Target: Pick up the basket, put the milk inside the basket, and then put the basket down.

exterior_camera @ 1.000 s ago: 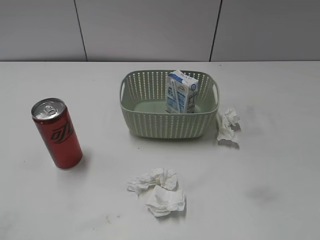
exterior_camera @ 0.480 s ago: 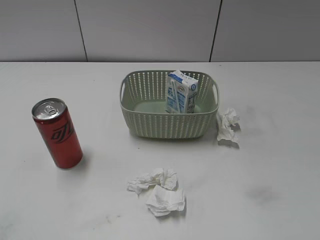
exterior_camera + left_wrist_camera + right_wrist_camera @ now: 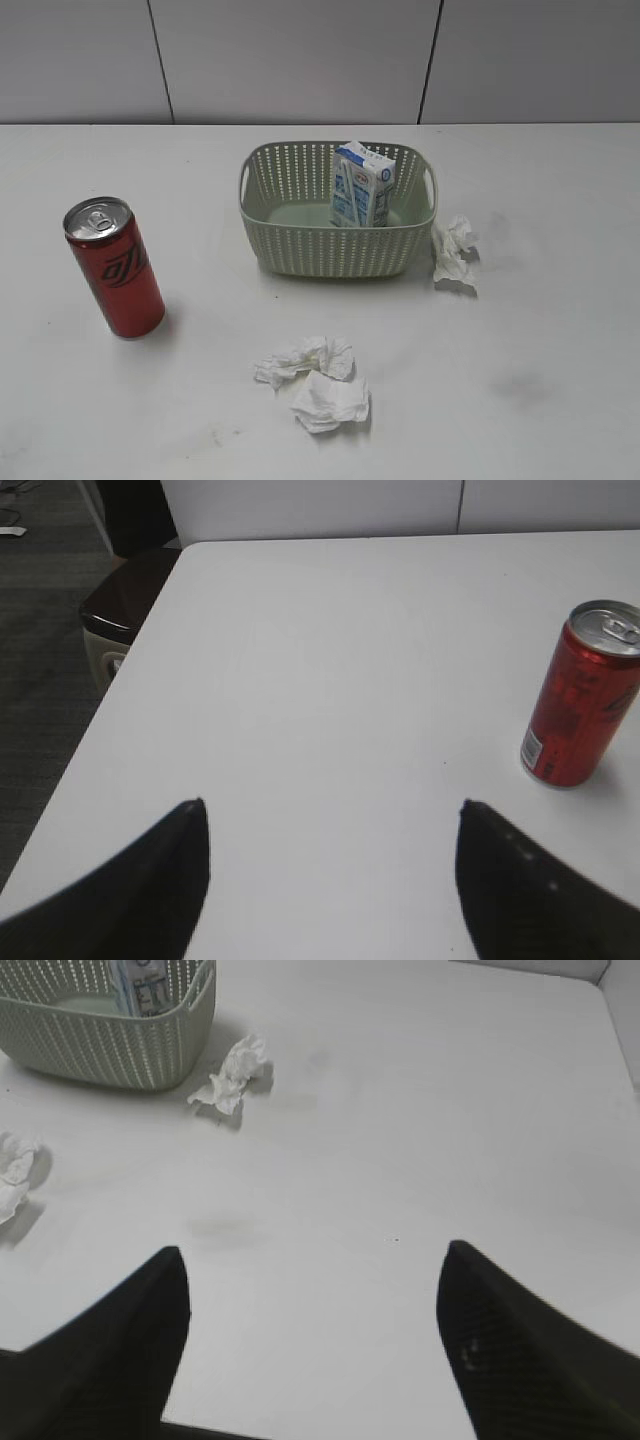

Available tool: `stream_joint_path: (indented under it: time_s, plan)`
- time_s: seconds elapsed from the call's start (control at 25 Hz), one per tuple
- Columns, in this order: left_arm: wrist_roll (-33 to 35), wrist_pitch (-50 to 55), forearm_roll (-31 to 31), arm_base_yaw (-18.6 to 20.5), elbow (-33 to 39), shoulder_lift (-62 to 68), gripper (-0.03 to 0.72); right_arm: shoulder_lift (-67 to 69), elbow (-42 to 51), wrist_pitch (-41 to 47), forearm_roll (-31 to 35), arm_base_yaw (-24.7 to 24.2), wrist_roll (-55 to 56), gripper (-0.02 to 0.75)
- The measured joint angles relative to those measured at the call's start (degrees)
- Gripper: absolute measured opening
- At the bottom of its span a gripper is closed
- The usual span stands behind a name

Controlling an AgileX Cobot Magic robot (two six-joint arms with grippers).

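Your left gripper [image 3: 330, 815] hung above bare table [image 3: 560, 330], its jaws spread wide and holding nothing. One red can [image 3: 114, 267] stood at left. One basket [image 3: 338, 210] sat mid-table with one milk carton [image 3: 362, 185] upright inside. Three crumpled tissues lay around it. Your right gripper [image 3: 312, 1260] hung likewise, wide and empty.

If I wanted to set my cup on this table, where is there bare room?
Bare table lies right of the basket, past the small tissue, and between the red can and the basket. It is crowded in front of the basket, where crumpled tissues lie.
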Motion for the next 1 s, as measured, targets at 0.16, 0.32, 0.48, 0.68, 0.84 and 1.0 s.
stream_joint_path:
  time_s: [0.16,0.32,0.48,0.68,0.84,1.0]
  plan:
    - [0.0,-0.1,0.0,0.5,0.0,0.0,0.589,-0.4,0.0,0.0,-0.9,0.0,1.3,0.585]
    - [0.0,-0.1,0.0,0.6,0.0,0.0,0.589,-0.4,0.0,0.0,-1.1,0.0,1.5,0.585]
    - [0.0,-0.1,0.0,0.6,0.0,0.0,0.589,-0.4,0.0,0.0,-1.3,0.0,1.6,0.585]
    - [0.0,-0.1,0.0,0.6,0.0,0.0,0.589,-0.4,0.0,0.0,-1.3,0.0,1.6,0.585]
    - [0.0,-0.1,0.0,0.6,0.0,0.0,0.589,-0.4,0.0,0.0,-1.3,0.0,1.6,0.585]
    - [0.0,-0.1,0.0,0.6,0.0,0.0,0.589,-0.4,0.0,0.0,-1.3,0.0,1.6,0.585]
